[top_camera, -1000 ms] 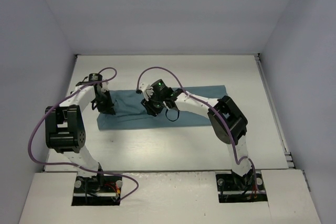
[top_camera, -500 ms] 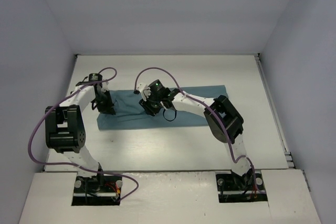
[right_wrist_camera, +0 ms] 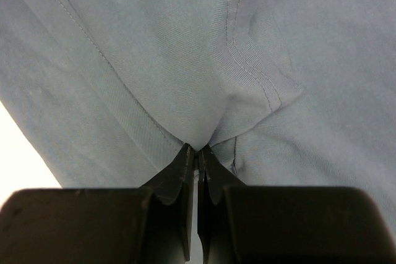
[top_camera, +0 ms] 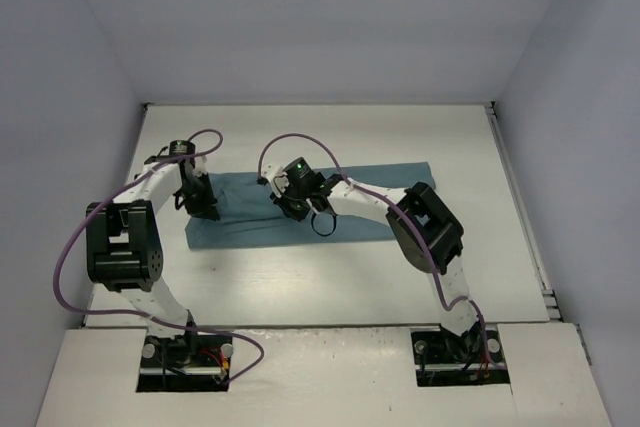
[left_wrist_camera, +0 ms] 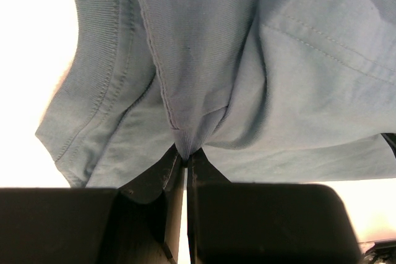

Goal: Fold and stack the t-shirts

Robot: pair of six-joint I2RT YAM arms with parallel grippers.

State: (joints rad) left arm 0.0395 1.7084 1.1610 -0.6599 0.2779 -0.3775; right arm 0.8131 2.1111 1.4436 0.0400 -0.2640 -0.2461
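The teal t-shirt (top_camera: 380,197) lies as a long folded strip across the middle of the white table (top_camera: 330,277). My left gripper (top_camera: 203,209) is at the strip's left end, shut on a pinch of the cloth; the left wrist view shows the t-shirt (left_wrist_camera: 247,66) puckered at the closed tips (left_wrist_camera: 185,153), with a ribbed hem to the left. My right gripper (top_camera: 290,203) is over the strip's middle, shut on a fold of the t-shirt (right_wrist_camera: 154,60) near a stitched seam, tips (right_wrist_camera: 199,149) closed on it.
Grey walls stand close on the left, back and right of the table. A purple cable (top_camera: 300,137) loops above the right arm, and another (top_camera: 70,247) hangs beside the left arm. A rail (top_camera: 520,207) runs along the table's right edge.
My right gripper has lowered slightly over the shirt's middle and closed on the cloth. The left arm has not moved.
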